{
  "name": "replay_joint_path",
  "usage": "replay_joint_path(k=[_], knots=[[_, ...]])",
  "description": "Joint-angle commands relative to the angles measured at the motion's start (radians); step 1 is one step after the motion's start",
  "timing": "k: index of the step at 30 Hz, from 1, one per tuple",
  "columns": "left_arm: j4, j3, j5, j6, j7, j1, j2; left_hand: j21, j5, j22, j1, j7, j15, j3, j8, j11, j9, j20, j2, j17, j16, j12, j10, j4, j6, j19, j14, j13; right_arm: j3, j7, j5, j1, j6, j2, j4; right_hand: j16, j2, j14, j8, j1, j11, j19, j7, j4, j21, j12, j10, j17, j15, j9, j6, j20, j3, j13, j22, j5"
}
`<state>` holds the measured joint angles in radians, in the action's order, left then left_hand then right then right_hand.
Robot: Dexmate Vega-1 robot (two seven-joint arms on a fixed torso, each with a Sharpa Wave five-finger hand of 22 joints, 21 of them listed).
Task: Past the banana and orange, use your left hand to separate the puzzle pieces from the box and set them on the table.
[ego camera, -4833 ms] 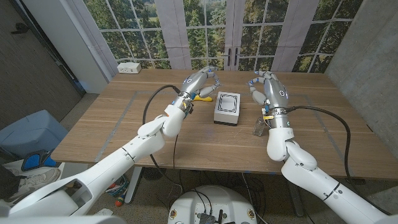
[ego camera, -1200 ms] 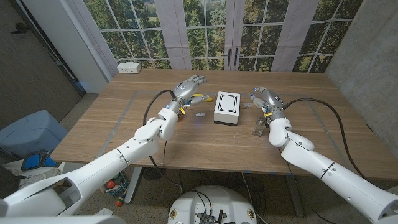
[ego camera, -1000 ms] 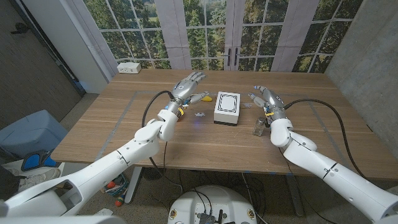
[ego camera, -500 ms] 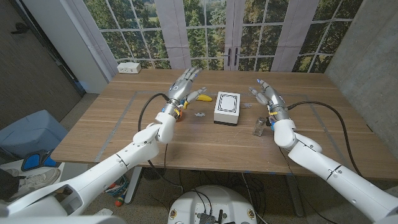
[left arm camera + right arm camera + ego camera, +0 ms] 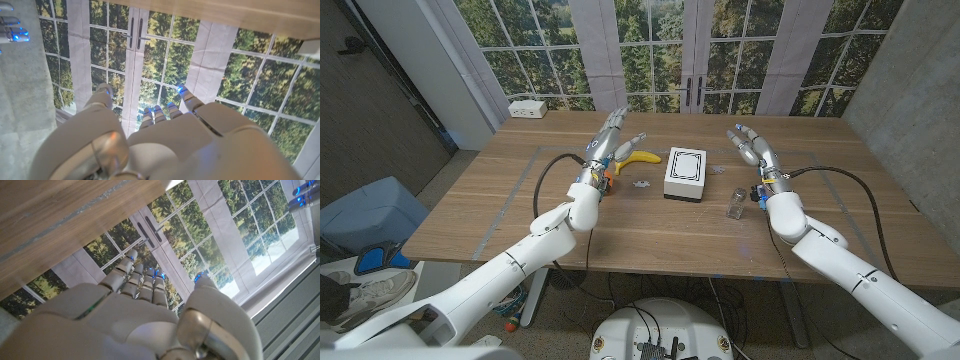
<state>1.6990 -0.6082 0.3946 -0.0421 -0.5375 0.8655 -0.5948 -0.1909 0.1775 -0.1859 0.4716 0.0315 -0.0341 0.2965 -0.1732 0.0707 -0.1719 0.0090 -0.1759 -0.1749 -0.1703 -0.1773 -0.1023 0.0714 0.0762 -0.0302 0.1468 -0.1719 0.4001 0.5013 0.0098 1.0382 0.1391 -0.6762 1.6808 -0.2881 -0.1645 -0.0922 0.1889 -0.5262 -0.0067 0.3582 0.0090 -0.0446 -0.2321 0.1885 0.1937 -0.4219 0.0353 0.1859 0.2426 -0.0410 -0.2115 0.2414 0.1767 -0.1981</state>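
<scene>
The white puzzle box (image 5: 686, 173) with a dark-lined lid sits at the middle of the table (image 5: 620, 225). One small puzzle piece (image 5: 640, 184) lies on the wood to the left of the box, and another (image 5: 717, 168) lies to its right. A yellow banana (image 5: 642, 157) lies behind the left piece. A bit of the orange (image 5: 607, 179) peeks out beside my left wrist. My left hand (image 5: 606, 142) is raised left of the banana with its fingers spread, holding nothing, and is seen from behind as the left hand (image 5: 165, 135). My right hand (image 5: 750, 148) is raised right of the box, fingers apart and empty, also seen as the right hand (image 5: 140, 310).
A small clear glass (image 5: 736, 207) stands in front of my right hand, right of the box. A white socket block (image 5: 528, 107) sits at the table's far left corner. Tall windows stand behind the table.
Both hands have drawn back from the box with fingers pointing forward. The left hand moved left, uncovering the banana. A puzzle piece now lies left of the box.
</scene>
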Motion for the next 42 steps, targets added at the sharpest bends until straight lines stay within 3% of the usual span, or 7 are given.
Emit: replay_joint_path(k=[1,7,14,18,21,26,42], knots=[[-0.003,0.07,-0.239,0.117,0.096,0.036,0.004,0.008,0.006,-0.002,-0.03,-0.006,-0.001,0.006,0.003,-0.009,-0.002,-0.009,-0.005,-0.003,0.0,0.004,-0.029,-0.019,0.032,0.035,0.032,-0.003,-0.052,-0.038,0.097,0.029,0.158,0.034,-0.048,0.01,-0.004,0.008,0.001,0.035,0.002,-0.01,0.011,-0.019,0.007,0.004,-0.005,0.005,0.02,0.0,-0.002,-0.001,0.003,-0.005,0.001,0.007],[0.0,0.092,-0.323,0.154,0.142,0.052,0.003,0.009,0.011,-0.001,-0.086,-0.006,-0.006,0.007,-0.002,-0.016,-0.001,-0.028,-0.015,-0.007,-0.003,0.002,-0.054,-0.061,0.046,0.074,0.059,-0.003,-0.064,-0.06,0.131,0.036,0.204,0.052,-0.069,0.021,-0.02,0.016,0.0,0.088,-0.008,-0.02,0.004,-0.056,0.014,0.005,-0.008,0.011,0.033,-0.001,-0.005,-0.014,0.006,-0.014,0.001,0.013],[-0.016,0.118,-0.437,0.224,0.188,0.075,0.019,-0.005,0.048,-0.002,-0.238,-0.001,-0.014,0.043,-0.011,-0.03,0.001,-0.049,-0.036,-0.008,-0.016,-0.01,-0.051,-0.227,0.029,0.1,0.059,-0.002,-0.08,-0.108,0.199,0.04,0.297,0.082,-0.118,0.029,-0.035,0.021,0.0,0.128,-0.016,-0.024,-0.006,-0.089,0.017,0.006,-0.011,0.015,0.049,-0.002,-0.004,-0.031,0.001,-0.02,0.001,0.007],[-0.022,0.13,-0.502,0.253,0.212,0.091,0.032,-0.008,0.067,0.0,-0.273,-0.005,-0.01,0.075,-0.011,-0.037,0.002,-0.092,-0.04,-0.006,-0.015,-0.013,-0.043,-0.259,0.018,0.104,0.058,-0.001,-0.09,-0.143,0.243,0.04,0.351,0.1,-0.149,0.036,-0.044,0.028,0.001,0.154,-0.022,-0.028,-0.015,-0.112,0.02,0.008,-0.009,0.019,0.061,-0.003,-0.001,-0.045,-0.013,-0.025,0.002,-0.001],[-0.025,0.136,-0.549,0.268,0.236,0.099,0.039,-0.01,0.077,0.001,-0.29,-0.011,-0.01,0.094,-0.007,-0.041,0.002,-0.119,-0.038,-0.005,-0.014,-0.011,-0.045,-0.263,0.024,0.102,0.058,-0.001,-0.099,-0.16,0.27,0.042,0.38,0.111,-0.165,0.038,-0.046,0.029,0.0,0.16,-0.022,-0.029,-0.016,-0.118,0.021,0.008,-0.009,0.02,0.066,-0.003,-0.002,-0.048,-0.018,-0.026,0.001,-0.004],[-0.037,0.143,-0.613,0.287,0.272,0.104,0.051,-0.014,0.086,0.003,-0.306,-0.022,-0.006,0.11,-0.004,-0.05,0.002,-0.129,-0.036,-0.003,-0.012,-0.007,-0.057,-0.264,0.035,0.093,0.062,-0.001,-0.114,-0.183,0.3,0.049,0.4,0.116,-0.174,0.039,-0.046,0.028,0.0,0.167,-0.022,-0.029,-0.016,-0.123,0.021,0.008,-0.008,0.022,0.066,-0.003,-0.002,-0.05,-0.024,-0.027,0.001,-0.007],[-0.066,0.185,-0.904,0.267,0.378,0.126,0.101,-0.014,0.099,0.006,-0.333,-0.05,0.005,0.134,-0.006,-0.054,0.002,-0.121,-0.032,-0.001,-0.01,-0.007,-0.066,-0.259,0.037,0.09,0.066,-0.001,-0.151,-0.215,0.35,0.079,0.429,0.126,-0.184,0.046,-0.034,0.022,0.002,0.199,-0.012,-0.033,-0.001,-0.132,0.026,0.01,-0.004,0.031,0.056,-0.004,0.004,-0.046,-0.043,-0.033,-0.001,-0.013]])
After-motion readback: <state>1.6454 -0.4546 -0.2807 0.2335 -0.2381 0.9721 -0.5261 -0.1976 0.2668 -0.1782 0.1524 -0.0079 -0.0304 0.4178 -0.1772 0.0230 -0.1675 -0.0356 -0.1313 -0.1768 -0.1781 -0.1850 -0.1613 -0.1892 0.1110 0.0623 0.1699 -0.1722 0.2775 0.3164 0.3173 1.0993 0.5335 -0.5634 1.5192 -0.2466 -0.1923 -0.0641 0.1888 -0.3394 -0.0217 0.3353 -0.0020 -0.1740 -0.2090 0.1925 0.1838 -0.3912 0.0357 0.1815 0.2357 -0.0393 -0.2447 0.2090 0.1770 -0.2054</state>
